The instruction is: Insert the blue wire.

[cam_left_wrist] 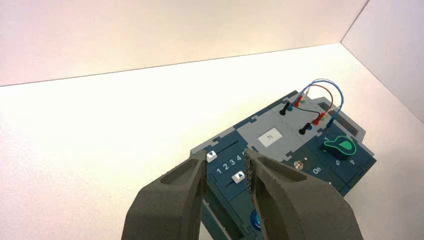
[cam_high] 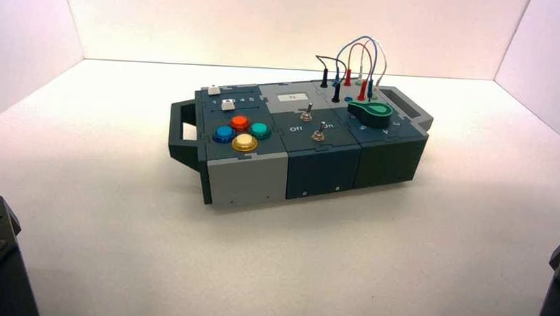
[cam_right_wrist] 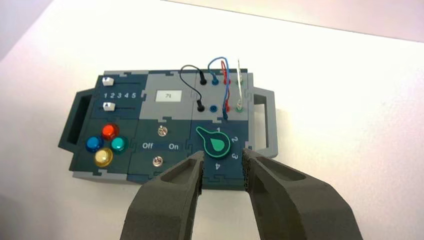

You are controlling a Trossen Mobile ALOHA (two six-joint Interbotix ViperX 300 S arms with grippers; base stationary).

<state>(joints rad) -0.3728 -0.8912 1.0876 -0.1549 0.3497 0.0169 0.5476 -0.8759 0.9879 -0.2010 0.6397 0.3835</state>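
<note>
Your right gripper (cam_right_wrist: 223,156) is wide open with nothing in it, back around 5 o'clock from the box (cam_right_wrist: 165,130), probably so it can pick its approach. The blue wire (cam_right_wrist: 227,75) sits at the box's 1 o'clock: one plug in its socket, the other loose near the empty blue socket (cam_right_wrist: 213,108). Left gripper (cam_left_wrist: 226,167)'s parked toward 7 o'clock, open and empty.
</note>
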